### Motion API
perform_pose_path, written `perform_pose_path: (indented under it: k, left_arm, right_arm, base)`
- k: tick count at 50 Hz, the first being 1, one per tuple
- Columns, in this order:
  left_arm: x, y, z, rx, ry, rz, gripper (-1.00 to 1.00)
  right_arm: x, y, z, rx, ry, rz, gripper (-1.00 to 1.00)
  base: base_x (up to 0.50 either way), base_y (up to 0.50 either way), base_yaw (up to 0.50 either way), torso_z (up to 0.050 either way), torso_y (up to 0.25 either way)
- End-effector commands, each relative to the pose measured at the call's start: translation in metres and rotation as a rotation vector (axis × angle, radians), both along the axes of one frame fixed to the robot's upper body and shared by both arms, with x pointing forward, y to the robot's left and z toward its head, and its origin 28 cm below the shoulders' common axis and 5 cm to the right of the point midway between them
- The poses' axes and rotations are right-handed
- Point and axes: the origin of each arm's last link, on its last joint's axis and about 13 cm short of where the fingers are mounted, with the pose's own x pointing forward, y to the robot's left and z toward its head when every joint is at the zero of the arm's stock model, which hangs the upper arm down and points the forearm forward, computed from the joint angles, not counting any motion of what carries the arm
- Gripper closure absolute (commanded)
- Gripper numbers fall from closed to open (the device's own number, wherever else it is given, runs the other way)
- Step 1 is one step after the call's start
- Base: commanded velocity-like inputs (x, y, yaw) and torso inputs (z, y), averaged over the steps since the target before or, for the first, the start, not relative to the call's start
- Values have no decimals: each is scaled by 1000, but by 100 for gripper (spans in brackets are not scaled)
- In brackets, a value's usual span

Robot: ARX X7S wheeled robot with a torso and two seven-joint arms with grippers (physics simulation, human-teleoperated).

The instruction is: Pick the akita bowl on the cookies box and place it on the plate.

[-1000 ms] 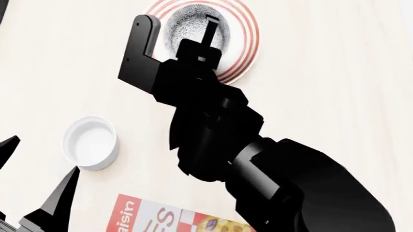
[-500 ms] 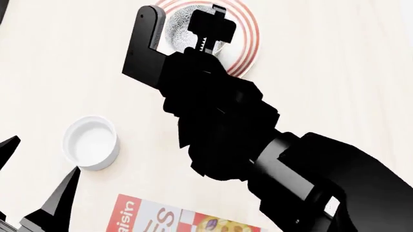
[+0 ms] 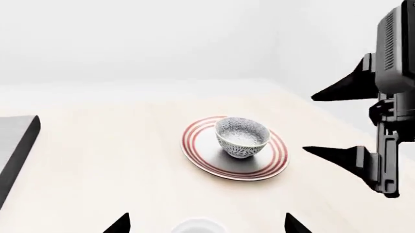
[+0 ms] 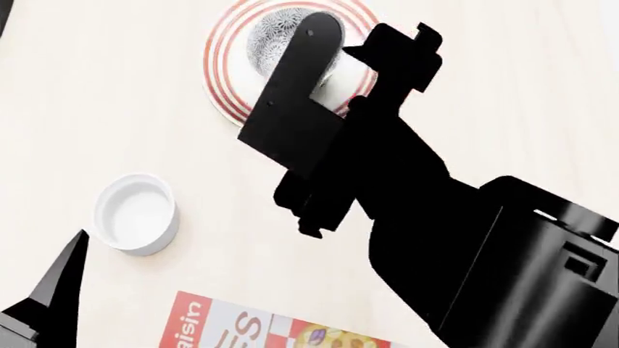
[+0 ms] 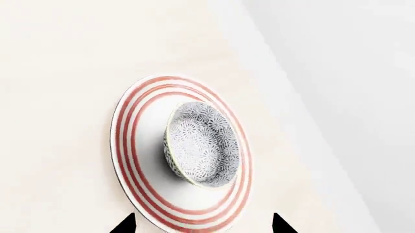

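Pale wooden table (image 3: 116,160), seemingly plain white walls (image 3: 129,39) behind.

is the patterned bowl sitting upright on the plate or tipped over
Upright. The akita bowl stands on its foot on the plate, opening up, with no end effector touching it.

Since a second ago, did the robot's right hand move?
Yes. The right hand pulled off the akita bowl toward the plate's right edge, and sits open.
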Motion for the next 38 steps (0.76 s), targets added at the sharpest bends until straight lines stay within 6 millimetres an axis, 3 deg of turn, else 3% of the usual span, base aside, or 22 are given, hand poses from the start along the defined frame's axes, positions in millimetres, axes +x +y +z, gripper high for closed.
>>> perform_pose_path:
  k: [1,3,4,14,19,25,30,31,32,35,37,38]
  left_arm:
    - [-8,1,9,-49,-93,70,-100]
    - [-11,2,13,-76,-142,106,-100]
    - [-12,2,15,-84,-162,119,-100]
    - [-31,4,27,-216,-377,233,-100]
    - [-39,5,30,-262,-447,257,-100]
    - [-47,7,32,-311,-521,298,-100]
    - [-50,7,33,-339,-559,302,-100]
    - [-50,7,33,-343,-567,300,-100]
    - [-50,7,33,-343,-573,304,-100]
    - [-47,7,33,-357,-590,313,-100]
    - [-46,6,32,-357,-590,313,-100]
    - [-45,6,32,-357,-596,316,-100]
  right_arm:
    - [-68,-38,-22,240,-182,-12,-100]
    - [-79,-41,-25,285,-197,-6,-100]
    - [-95,-45,-28,365,-261,-12,-100]
    - [-159,-67,-55,627,-582,-123,-100]
    - [-185,-68,-62,689,-701,-163,-100]
    - [-202,-61,-73,708,-828,-205,-100]
    - [-191,-61,-55,738,-920,-230,-100]
    - [-192,-37,-54,912,-887,85,-100]
    - [-191,-22,-60,1028,-704,115,-100]
    - [-202,0,-63,1358,-645,334,-100]
    - [-214,-7,-74,1370,-752,262,-100]
    - [-223,-17,-82,1348,-823,74,-100]
  base:
    - [0,0,0,0,0]
    - [0,0,0,0,0]
    - [0,0,0,0,0]
    - [0,0,0,0,0]
    - [0,0,0,0,0]
    - [0,0,0,0,0]
    - [0,0,0,0,0]
    - [0,0,0,0,0]
    - [0,0,0,0,0]
    - [0,0,0,0,0]
    - [0,0,0,0,0]
    - [0,0,0,0,0]
